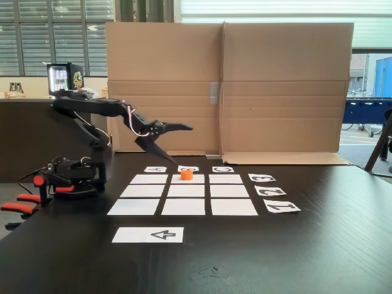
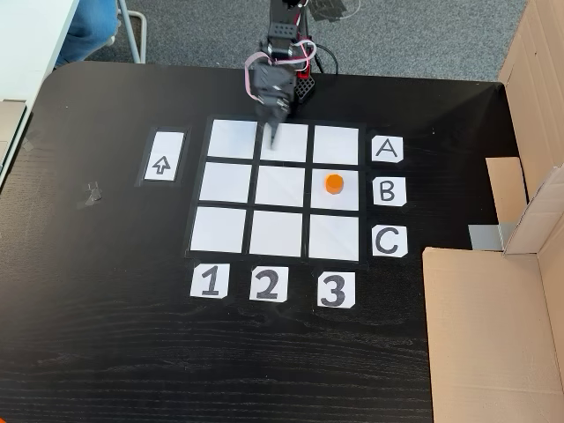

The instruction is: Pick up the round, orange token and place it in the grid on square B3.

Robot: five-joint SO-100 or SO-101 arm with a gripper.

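The orange token (image 2: 334, 183) sits on square B3 (image 2: 334, 198), the white box in the row by card B (image 2: 389, 191) and above card 3 (image 2: 333, 290) in the top-down fixed view. It stands upright and nothing touches it. The grid (image 2: 278, 231) has 9 white boxes on the dark desk (image 2: 106, 335). The hand (image 1: 173, 144) hangs in the air above the grid, apart from the token. In the side fixed view its 2 fingers are spread wide and hold nothing. A paper strip with an arrow (image 2: 164, 158) lies just left of the grid. Cardboard (image 1: 282, 86) stands on the far side of the desk.
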